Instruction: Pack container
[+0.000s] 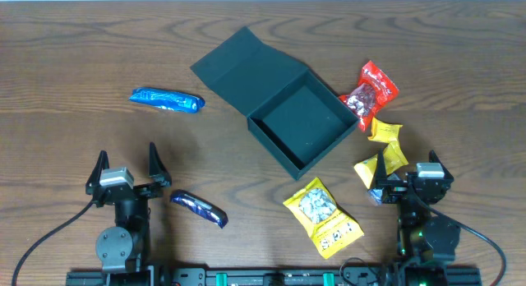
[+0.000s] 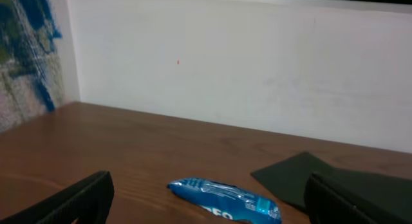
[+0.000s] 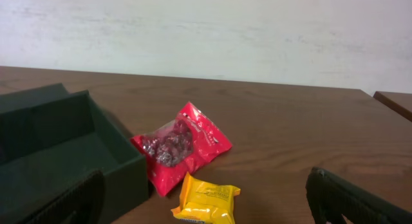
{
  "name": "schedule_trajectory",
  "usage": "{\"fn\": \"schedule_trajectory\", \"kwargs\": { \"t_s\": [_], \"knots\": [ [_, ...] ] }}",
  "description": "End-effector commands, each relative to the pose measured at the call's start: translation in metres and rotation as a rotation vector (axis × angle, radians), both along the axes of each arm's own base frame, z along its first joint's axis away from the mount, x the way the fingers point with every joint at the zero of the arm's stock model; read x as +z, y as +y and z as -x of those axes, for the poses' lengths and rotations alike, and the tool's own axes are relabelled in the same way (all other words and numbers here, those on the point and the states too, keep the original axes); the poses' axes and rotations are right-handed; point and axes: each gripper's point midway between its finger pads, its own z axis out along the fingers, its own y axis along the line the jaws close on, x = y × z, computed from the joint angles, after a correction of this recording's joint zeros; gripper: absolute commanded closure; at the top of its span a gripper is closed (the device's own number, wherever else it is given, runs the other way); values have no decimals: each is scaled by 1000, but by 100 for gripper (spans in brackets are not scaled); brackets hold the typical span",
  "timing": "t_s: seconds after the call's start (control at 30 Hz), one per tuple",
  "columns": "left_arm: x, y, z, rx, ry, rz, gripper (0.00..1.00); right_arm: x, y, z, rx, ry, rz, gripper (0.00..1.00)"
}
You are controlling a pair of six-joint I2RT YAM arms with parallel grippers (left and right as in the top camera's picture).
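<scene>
The dark teal-green container (image 1: 302, 123) lies open and empty mid-table, its flap lid (image 1: 246, 66) folded back to the far left. It also shows in the right wrist view (image 3: 58, 156), and its lid shows in the left wrist view (image 2: 302, 176). My left gripper (image 1: 128, 166) is open and empty near the front left, well short of a blue packet (image 1: 167, 99) that lies ahead of it (image 2: 225, 198). My right gripper (image 1: 408, 168) is open and empty at the front right. A small yellow packet (image 3: 207, 198) and a red packet (image 3: 181, 145) lie in front of it.
A dark blue packet (image 1: 199, 208) lies just right of the left gripper. A large yellow packet (image 1: 322, 217) lies in front of the container. The red packet (image 1: 370, 90) and two small yellow packets (image 1: 383, 130) (image 1: 394, 156) (image 1: 367, 171) lie right of the container.
</scene>
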Motion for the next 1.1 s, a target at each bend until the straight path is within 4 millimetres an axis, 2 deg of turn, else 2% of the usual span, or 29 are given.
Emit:
{"fn": "schedule_trajectory", "kwargs": {
  "t_s": [0.0,0.1,0.2,0.23,0.53,0.63,0.73,0.87,1.0,1.07],
  "knots": [
    [7,3,3,7,-20,119,5,-1,2,0,6,1,9,1],
    [13,-3,3,-30,-32,170,5,-1,1,0,6,1,9,1],
    [26,-31,6,-195,-32,165,5,-1,1,0,6,1,9,1],
    [29,-34,8,-213,-16,169,5,-1,2,0,6,1,9,1],
    [48,-33,26,-192,66,181,5,-1,2,0,6,1,9,1],
    [43,-32,27,-189,87,203,5,-1,2,0,6,1,9,1],
    [30,-32,27,-184,139,208,4,-1,2,0,6,1,9,1],
    [24,-31,24,-174,156,153,5,-1,1,0,6,1,9,1],
    [39,-22,22,-125,92,147,5,2,2,0,8,-11,8,1],
    [52,-22,22,-131,43,143,5,9,10,0,57,-34,-1,1]
  ]
}}
